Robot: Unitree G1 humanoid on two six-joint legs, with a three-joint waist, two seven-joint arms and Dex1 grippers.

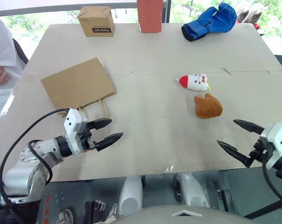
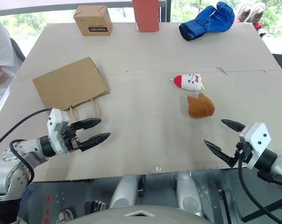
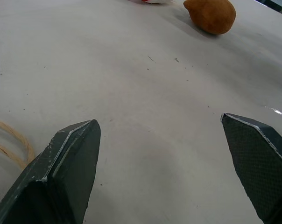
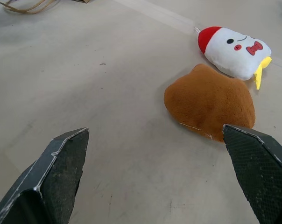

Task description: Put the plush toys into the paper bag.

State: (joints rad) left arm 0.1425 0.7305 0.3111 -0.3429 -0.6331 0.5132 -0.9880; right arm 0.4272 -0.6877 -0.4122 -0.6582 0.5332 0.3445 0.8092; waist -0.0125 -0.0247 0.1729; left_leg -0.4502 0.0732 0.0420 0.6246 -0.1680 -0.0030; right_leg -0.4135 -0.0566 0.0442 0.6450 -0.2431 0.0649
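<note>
I have both arms low over the near edge of the worktop (image 1: pixel 150 116), and neither carries anything. My left end effector (image 1: pixel 108 131) has its two black fingers spread wide, released, pointing across toward my right. The paper bag (image 1: pixel 78 84) lies flat just beyond it and slightly to its outer side, long axis running mostly across the worktop, slanting away to the far right, with its mouth and twisted loop handles (image 1: pixel 98 107) turned toward me — the handles lie just beyond the fingertips, apart from them.

My right end effector (image 1: pixel 240 138) is released too, fingers wide, aimed inward toward my left. The orange-brown plush toy (image 4: pixel 208 107) lies on the worktop ahead of it and a little inward, near but not touching; it is a rounded lump with two small points facing the far side. Just past that lies the white plush toy (image 1: pixel 194 82), on its side, long axis across the worktop, red tip pointing toward my left and yellow details at the opposite end. The two toys sit close together without touching — both well apart from the bag.
</note>
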